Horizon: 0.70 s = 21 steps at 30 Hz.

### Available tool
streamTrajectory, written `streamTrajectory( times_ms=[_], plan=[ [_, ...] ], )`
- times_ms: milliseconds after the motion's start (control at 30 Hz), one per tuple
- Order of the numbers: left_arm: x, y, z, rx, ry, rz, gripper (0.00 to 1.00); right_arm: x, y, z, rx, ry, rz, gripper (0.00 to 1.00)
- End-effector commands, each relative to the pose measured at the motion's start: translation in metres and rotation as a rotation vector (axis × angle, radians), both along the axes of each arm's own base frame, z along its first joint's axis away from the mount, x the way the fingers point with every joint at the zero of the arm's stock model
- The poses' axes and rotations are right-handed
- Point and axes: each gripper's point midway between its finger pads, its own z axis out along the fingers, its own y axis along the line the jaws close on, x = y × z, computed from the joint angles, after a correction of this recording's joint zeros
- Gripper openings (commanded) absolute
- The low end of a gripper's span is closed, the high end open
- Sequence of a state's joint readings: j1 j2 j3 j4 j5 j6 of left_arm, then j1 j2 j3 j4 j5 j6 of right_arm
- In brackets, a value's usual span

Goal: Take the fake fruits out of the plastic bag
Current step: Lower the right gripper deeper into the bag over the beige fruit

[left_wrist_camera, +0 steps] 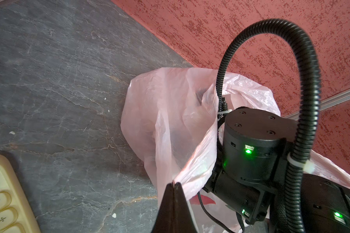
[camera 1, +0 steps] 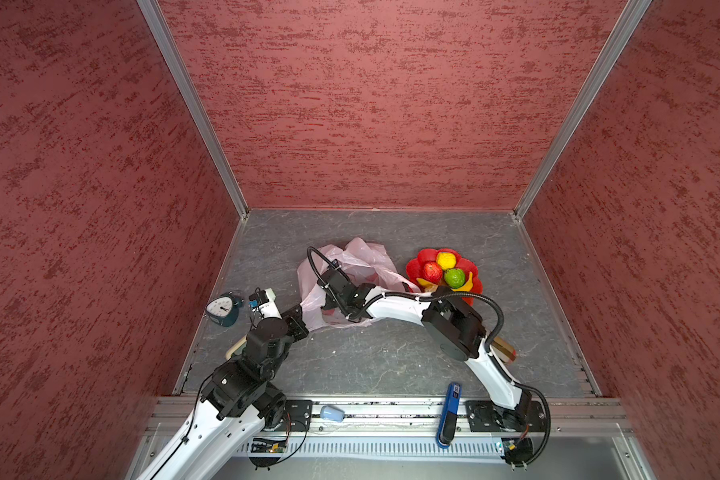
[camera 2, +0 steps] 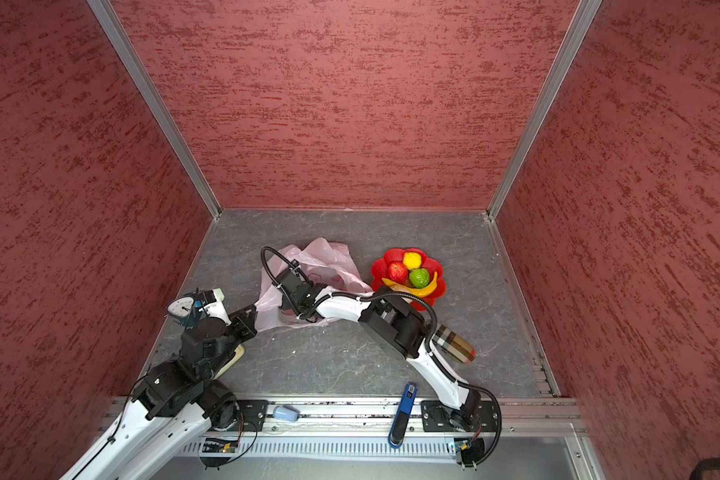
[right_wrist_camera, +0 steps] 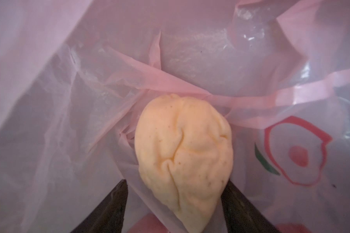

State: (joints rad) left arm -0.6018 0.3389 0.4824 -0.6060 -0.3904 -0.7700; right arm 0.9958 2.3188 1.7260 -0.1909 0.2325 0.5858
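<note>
The pale pink plastic bag (camera 1: 360, 255) (camera 2: 327, 253) lies mid-table. My left gripper (left_wrist_camera: 175, 183) is shut on the bag's rim (left_wrist_camera: 192, 173), holding the mouth up. The right arm's wrist (camera 1: 341, 291) reaches into the bag. Its gripper shows only in the right wrist view. There my right gripper (right_wrist_camera: 176, 181) stands open around a beige lumpy fruit (right_wrist_camera: 184, 151) inside the bag (right_wrist_camera: 89, 100); one finger (right_wrist_camera: 236, 201) touches it and the other stands apart. A red apple (camera 1: 432, 272), a yellow round fruit (camera 1: 446, 260), a green round fruit (camera 1: 454, 277) and a banana (camera 2: 420, 291) lie in the red dish (camera 1: 416, 266).
A blue table clock (camera 1: 223, 309) stands left of the bag. A beige calculator (left_wrist_camera: 2, 197) lies under the left arm. A plaid-patterned object (camera 2: 454, 345) sits beside the right arm. A blue tool (camera 1: 449, 411) and a pale blue cup (camera 1: 332, 413) rest on the front rail. Red walls enclose three sides.
</note>
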Motion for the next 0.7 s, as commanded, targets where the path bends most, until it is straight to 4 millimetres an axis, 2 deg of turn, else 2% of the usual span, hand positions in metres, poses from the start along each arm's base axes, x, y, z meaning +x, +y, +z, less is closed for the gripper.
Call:
streamTrajectory(
  times_ms=[0, 467, 667],
  plan=[
    [-0.001, -0.001, -0.002, 0.011, -0.002, -0.015, 0.04, 0.013, -0.002, -0.001, 0.003, -0.015, -0.044, 0.72],
    [-0.006, 0.002, -0.007, 0.029, 0.019, -0.015, 0.04, 0.02, -0.006, -0.002, -0.002, -0.023, -0.047, 0.61],
    [-0.019, 0.005, -0.022, 0.015, 0.083, -0.027, 0.04, 0.016, -0.007, -0.004, 0.013, -0.015, -0.038, 0.6]
  ],
)
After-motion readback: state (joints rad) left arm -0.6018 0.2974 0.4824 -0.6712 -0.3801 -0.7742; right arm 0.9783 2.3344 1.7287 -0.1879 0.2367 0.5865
